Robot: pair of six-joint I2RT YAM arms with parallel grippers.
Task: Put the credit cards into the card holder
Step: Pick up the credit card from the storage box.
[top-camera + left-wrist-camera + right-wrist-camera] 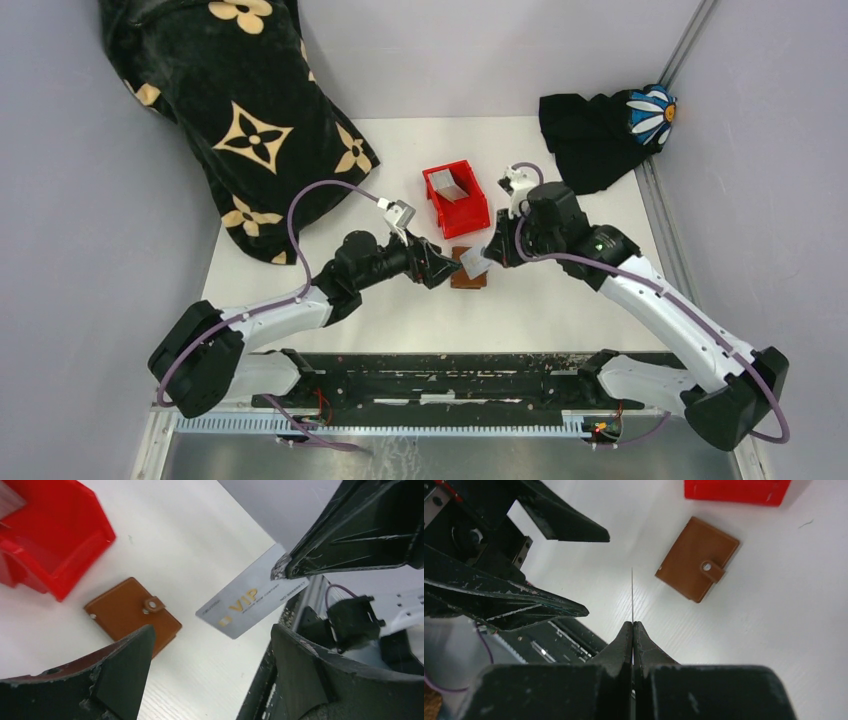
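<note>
Our right gripper [632,626] pinches the stiff, slick VIP card [247,600] by its edge; our left gripper [210,645] gapes empty and should probably clamp the free end.

The white table [560,300] carries a red bin [470,215] near its middle, with the brown card holder [696,559] lying flat and closed just in front of it, not touching. A gold-flowered black cloth [240,110] slumps over the far left, and a daisy-patterned dark cloth [595,135] sits in the far right corner.
</note>
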